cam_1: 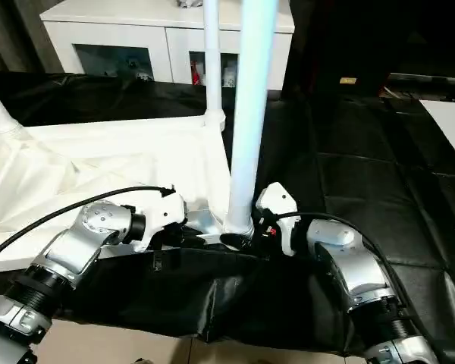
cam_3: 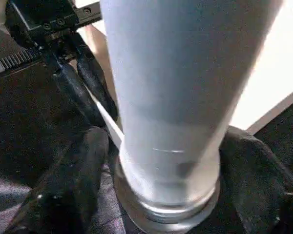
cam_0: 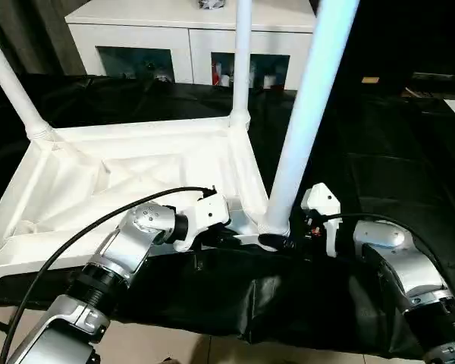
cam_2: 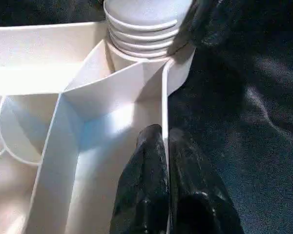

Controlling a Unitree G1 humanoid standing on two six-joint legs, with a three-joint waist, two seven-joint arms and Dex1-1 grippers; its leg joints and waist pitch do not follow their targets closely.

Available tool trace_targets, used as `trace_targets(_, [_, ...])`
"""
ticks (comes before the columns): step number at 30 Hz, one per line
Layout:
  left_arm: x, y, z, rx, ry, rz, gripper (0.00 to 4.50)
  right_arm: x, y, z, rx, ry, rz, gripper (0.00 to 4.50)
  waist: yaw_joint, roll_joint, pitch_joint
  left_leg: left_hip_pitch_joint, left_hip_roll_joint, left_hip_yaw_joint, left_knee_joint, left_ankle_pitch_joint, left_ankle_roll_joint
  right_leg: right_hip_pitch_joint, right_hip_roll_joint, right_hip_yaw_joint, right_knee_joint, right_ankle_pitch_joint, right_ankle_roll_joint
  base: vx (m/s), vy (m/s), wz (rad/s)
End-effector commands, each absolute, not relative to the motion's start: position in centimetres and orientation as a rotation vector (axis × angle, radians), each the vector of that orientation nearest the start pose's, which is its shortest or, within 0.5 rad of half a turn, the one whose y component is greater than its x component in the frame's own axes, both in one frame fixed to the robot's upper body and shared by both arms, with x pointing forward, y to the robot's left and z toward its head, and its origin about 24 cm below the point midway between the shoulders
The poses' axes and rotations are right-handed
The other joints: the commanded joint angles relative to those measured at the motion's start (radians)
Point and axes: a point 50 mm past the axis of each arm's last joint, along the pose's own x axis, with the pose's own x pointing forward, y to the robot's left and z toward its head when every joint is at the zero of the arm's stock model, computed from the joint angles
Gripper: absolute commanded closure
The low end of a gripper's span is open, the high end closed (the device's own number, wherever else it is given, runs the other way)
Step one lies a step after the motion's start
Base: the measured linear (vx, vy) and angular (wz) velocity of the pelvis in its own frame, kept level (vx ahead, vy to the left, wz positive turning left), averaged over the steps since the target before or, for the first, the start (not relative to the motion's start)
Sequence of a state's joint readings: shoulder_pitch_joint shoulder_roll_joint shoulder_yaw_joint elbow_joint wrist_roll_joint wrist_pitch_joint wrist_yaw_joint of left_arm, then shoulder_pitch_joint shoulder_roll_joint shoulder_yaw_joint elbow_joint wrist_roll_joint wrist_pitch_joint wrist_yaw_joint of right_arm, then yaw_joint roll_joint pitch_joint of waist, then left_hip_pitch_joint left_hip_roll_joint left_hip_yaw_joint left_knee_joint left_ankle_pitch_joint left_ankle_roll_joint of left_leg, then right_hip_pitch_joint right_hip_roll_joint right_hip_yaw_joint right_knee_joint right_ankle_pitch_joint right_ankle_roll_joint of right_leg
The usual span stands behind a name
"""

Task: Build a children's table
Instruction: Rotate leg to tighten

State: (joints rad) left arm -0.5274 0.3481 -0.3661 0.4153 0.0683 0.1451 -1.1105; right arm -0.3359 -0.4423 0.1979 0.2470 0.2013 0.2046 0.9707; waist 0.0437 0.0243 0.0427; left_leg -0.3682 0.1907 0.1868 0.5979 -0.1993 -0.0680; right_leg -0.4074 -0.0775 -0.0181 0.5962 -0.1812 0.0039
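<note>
Head view: the upturned children's table lies at 9 o'clock on the black-covered bench; behind, cabinet compartments hold small items.

Left wrist: left end effector pinches the tabletop rim.

Right wrist: right end effector straddles the leg, fingers spread.

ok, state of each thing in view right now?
Table top: upside down on the black cover, ribs up.
Near leg: upright in its corner socket.
Left gripper: shut on the table top's rim.
Right gripper: fingers either side of the near leg's base.
Cabinet: doors closed.
</note>
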Motion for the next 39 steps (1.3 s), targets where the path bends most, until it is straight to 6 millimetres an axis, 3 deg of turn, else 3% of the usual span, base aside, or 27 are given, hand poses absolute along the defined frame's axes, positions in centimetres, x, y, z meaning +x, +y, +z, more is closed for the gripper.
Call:
trace_targets(1, [30.2, 10.2, 5.6, 0.51, 0.373, -1.368, 4.5, 28.6, -15.6, 5.6, -0.201, 0.295, 1.107, 1.26, -0.003, -0.013, -0.062, 0.008, 0.031, -0.006, -0.066, -0.123, 0.097, 0.052, -0.045, 0.023, -0.052, -0.071, -0.264, 0.0, 0.0, 0.0])
trace_targets(5, [30.2, 10.3, 5.6, 0.509, 0.374, -1.362, 4.5, 28.7, -15.6, 5.6, -0.192, 0.292, 1.106, 1.69, -0.003, -0.014, -0.062, 0.009, 0.031, -0.006, -0.065, -0.127, 0.095, 0.052, -0.044, 0.023, -0.052, -0.078, -0.264, 0.0, 0.0, 0.0])
trace_targets(11, [30.9, 10.3, 5.1, 0.505, 0.399, -1.27, 4.5, 29.1, -15.4, 4.7, -0.213, 0.321, 1.028, 1.85, -0.004, -0.015, -0.061, 0.008, 0.03, -0.005, -0.065, -0.124, 0.094, 0.051, -0.044, 0.023, -0.052, -0.084, -0.264, 0.0, 0.0, 0.0])
trace_targets(14, [32.1, 10.1, 4.9, 0.492, 0.398, -1.157, 4.5, 29.8, -15.3, 3.9, -0.225, 0.344, 0.912, 1.88, -0.012, -0.016, -0.055, 0.01, 0.027, -0.007, -0.07, -0.194, 0.058, 0.047, -0.044, 0.022, -0.065, -0.207, -0.239, 0.0, 0.0, 0.0])
trace_targets(18, [34.1, 9.1, 5.1, 0.486, 0.39, -0.971, 4.5, 31.0, -13.7, 2.9, -0.203, 0.364, 0.691, 1.89, -0.022, -0.017, -0.054, 0.01, 0.021, -0.011, -0.074, -0.236, 0.013, 0.044, -0.042, 0.023, -0.073, -0.299, -0.191, 0.0, 0.0, 0.0])
trace_targets(21, [34.8, 8.7, 5.4, 0.481, 0.382, -0.896, 4.5, 31.6, -13.0, 2.6, -0.167, 0.373, 0.574, 1.95, -0.027, -0.019, -0.058, 0.01, 0.02, -0.011, -0.073, -0.23, 0.014, 0.044, -0.042, 0.025, -0.074, -0.279, -0.188, 0.0, 0.0, 0.0])
trace_targets(23, [35.6, 8.2, 5.8, 0.475, 0.37, -0.823, 4.5, 32.3, -12.3, 2.3, -0.105, 0.396, 0.416, 1.96, -0.03, -0.012, -0.058, 0.007, 0.019, -0.011, -0.073, -0.217, 0.018, 0.043, -0.041, 0.025, -0.073, -0.25, -0.196, 0.0, 0.0, 0.0])
trace_targets(27, [36.4, 7.8, 6.2, 0.483, 0.349, -0.752, 4.5, 33.1, -10.3, 2.2, -0.006, 0.403, 0.267, 1.97, -0.039, -0.011, -0.063, 0.006, 0.017, -0.011, -0.071, -0.183, 0.018, 0.046, -0.04, 0.025, -0.066, -0.16, -0.221, 0.0, 0.0, 0.0])
trace_targets(30, [36.5, 7.9, 6.2, 0.487, 0.342, -0.743, 4.5, 33.3, -9.1, 2.5, 0.002, 0.371, 0.295, 1.97, -0.036, -0.008, -0.067, 0.007, 0.019, -0.01, -0.068, -0.148, 0.042, 0.053, -0.042, 0.023, -0.058, -0.065, -0.249, 0.0, 0.0, 0.0])
trace_targets(35, [36.5, 8.4, 6.2, 0.493, 0.335, -0.745, 4.5, 33.3, -8.0, 4.2, 0.006, 0.242, 0.404, 1.97, -0.035, -0.01, -0.065, 0.006, 0.02, -0.008, -0.068, -0.143, 0.069, 0.056, -0.044, 0.022, -0.058, -0.05, -0.262, 0.0, 0.0, 0.0])
trace_targets(36, [36.5, 8.4, 6.2, 0.491, 0.336, -0.745, 4.5, 33.3, -8.2, 4.3, -0.009, 0.236, 0.388, 1.63, -0.033, -0.011, -0.064, 0.006, 0.021, -0.008, -0.069, -0.145, 0.068, 0.057, -0.045, 0.023, -0.059, -0.067, -0.26, 0.0, 0.0, 0.0])
trace_targets(39, [36.3, 8.7, 6.0, 0.501, 0.335, -0.771, 4.5, 33.0, -9.0, 5.1, -0.043, 0.194, 0.423, 1.26, -0.032, -0.011, -0.064, 0.006, 0.021, -0.009, -0.069, -0.142, 0.068, 0.058, -0.044, 0.023, -0.059, -0.074, -0.254, 0.0, 0.0, 0.0])
